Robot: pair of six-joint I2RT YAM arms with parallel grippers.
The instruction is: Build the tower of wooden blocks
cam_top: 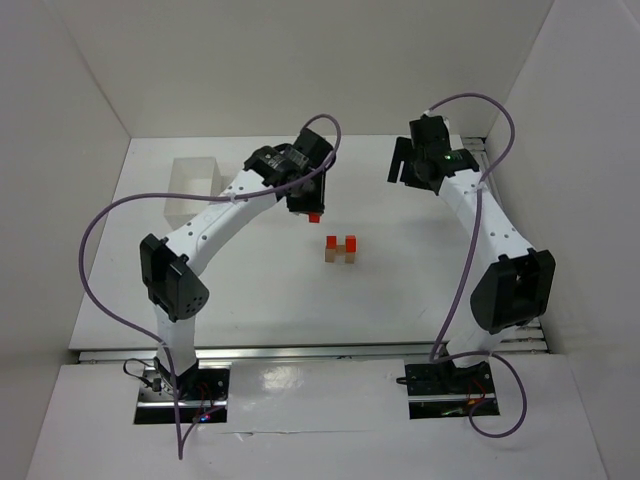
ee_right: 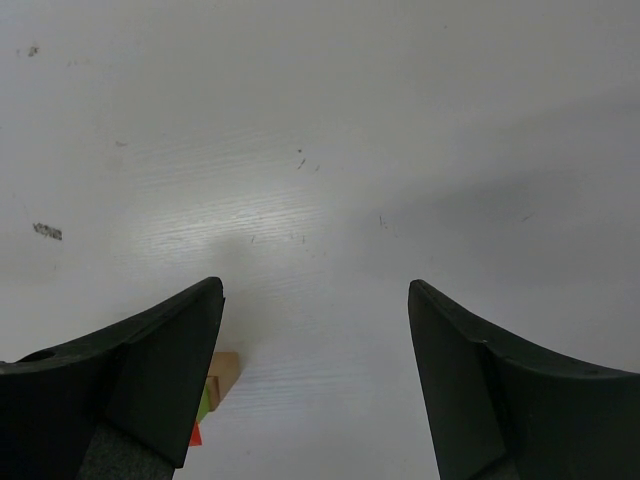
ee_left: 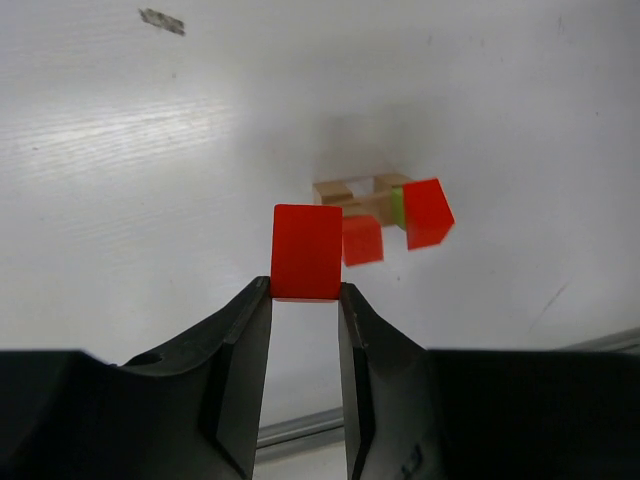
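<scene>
Block (ee_left: 307, 252), a red one, is pinched in the left gripper (ee_left: 305, 292), near the tower (cam_top: 341, 250). The right gripper (ee_right: 315, 290) is wide open.

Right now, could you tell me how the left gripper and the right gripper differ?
The left gripper is shut on a red block; the right gripper stands open and empty. The left gripper hangs close to the block tower; the right gripper sits farther from it. Both are black.

Matt red blk (ee_left: 306, 250), sheeny white tbl (ee_left: 150, 150)
</scene>
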